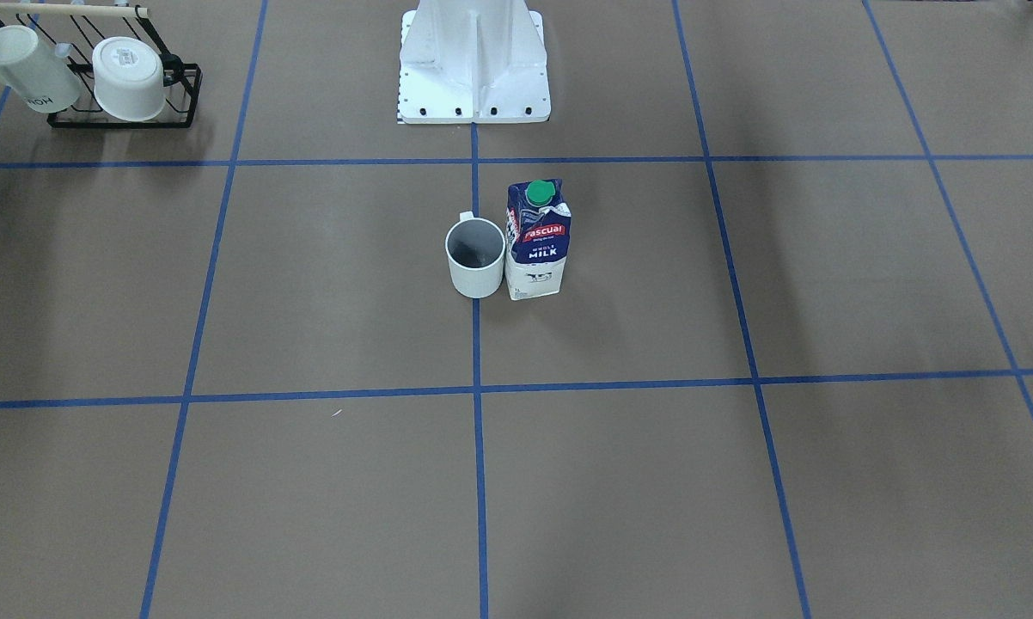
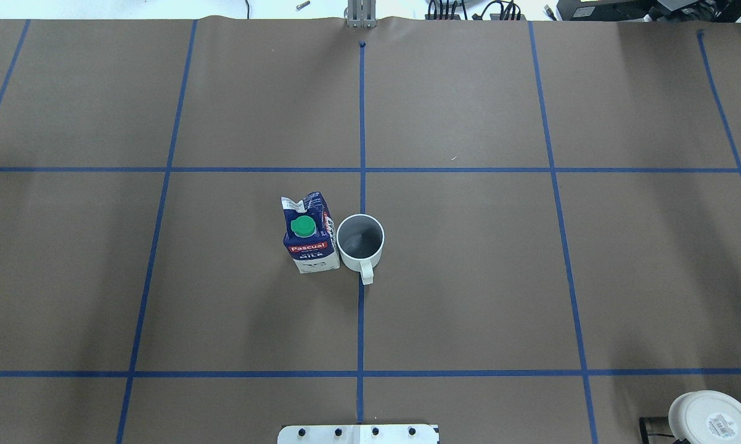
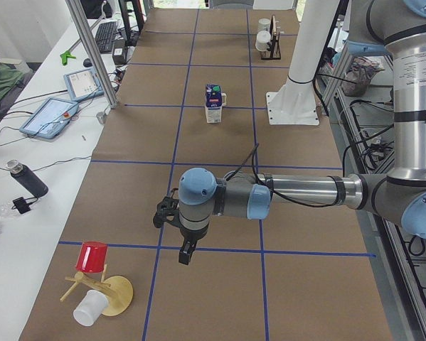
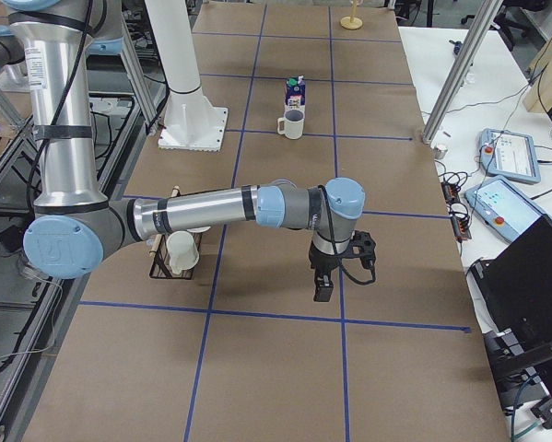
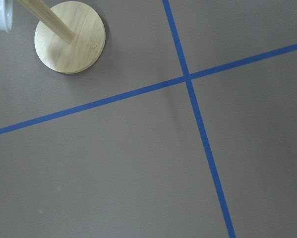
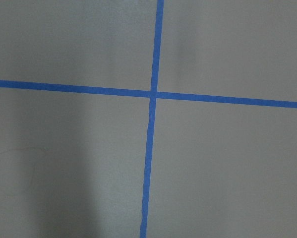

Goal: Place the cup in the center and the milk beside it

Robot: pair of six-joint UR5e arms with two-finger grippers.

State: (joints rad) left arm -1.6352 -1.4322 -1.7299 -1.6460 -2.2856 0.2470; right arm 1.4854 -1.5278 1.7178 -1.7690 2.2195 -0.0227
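Note:
The pale grey-white cup (image 1: 475,258) stands upright on the straight blue tape line of the tabletop's center (image 2: 362,191), its handle toward the robot base. It also shows in the overhead view (image 2: 360,240). The navy and white milk carton (image 1: 537,241) with a green cap stands upright right beside the cup, on the robot's left of it (image 2: 309,237). Both arms are far from them. My left gripper (image 3: 186,252) and right gripper (image 4: 322,290) hang above bare table at opposite ends. They show only in the side views, so I cannot tell whether they are open or shut.
A black wire rack (image 1: 181,86) with two white cups stands near the robot's right. The white robot base (image 1: 473,77) is behind the cup. A wooden mug tree (image 3: 102,293) with a red cup (image 3: 92,257) stands at the left end; its round base (image 5: 69,43) shows below my left wrist.

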